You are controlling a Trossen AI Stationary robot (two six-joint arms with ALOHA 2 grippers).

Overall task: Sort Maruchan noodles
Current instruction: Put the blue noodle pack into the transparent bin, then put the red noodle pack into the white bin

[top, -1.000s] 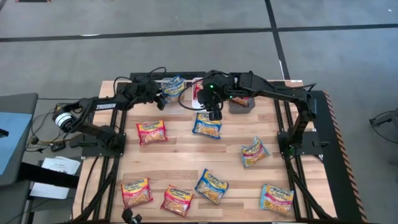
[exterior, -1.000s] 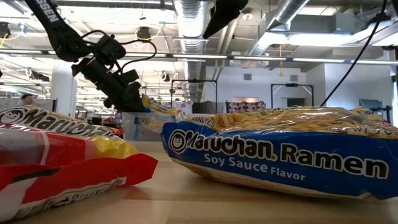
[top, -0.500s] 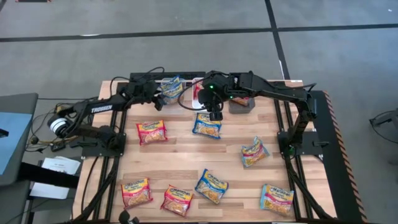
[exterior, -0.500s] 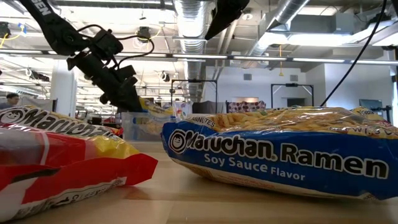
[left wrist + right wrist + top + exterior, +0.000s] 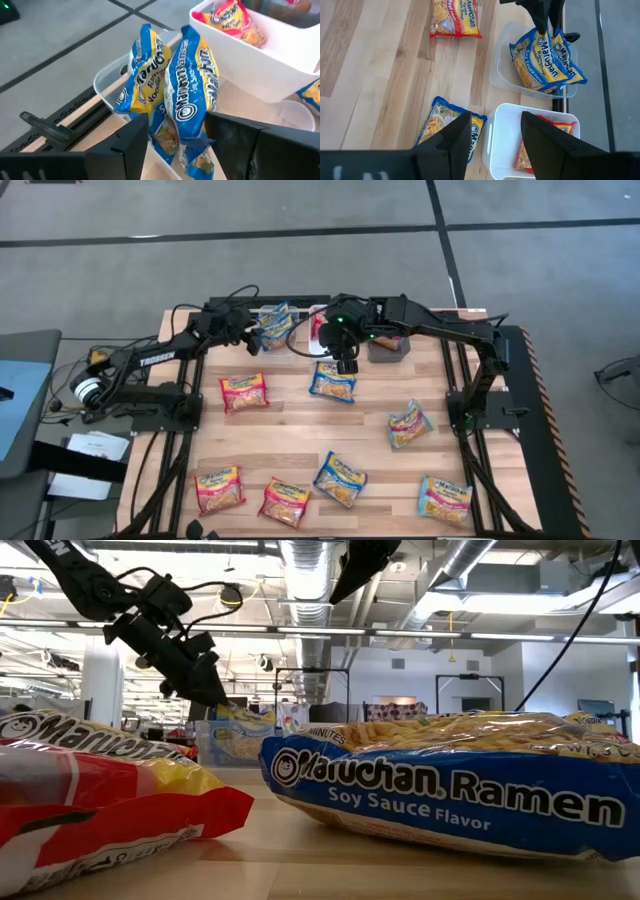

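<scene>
Left gripper [image 5: 252, 340] spread wide, poised just over the clear bin [image 5: 107, 82], two blue Maruchan packets [image 5: 187, 95] standing inside it straight ahead of the fingers. Right gripper [image 5: 345, 363] also spread, empty, hovering above a blue packet [image 5: 333, 382] lying flat on the table [image 5: 300, 430]. White bin [image 5: 502, 135] with a red packet [image 5: 532, 150] inside. Six further packets strewn nearer the front edge.
</scene>
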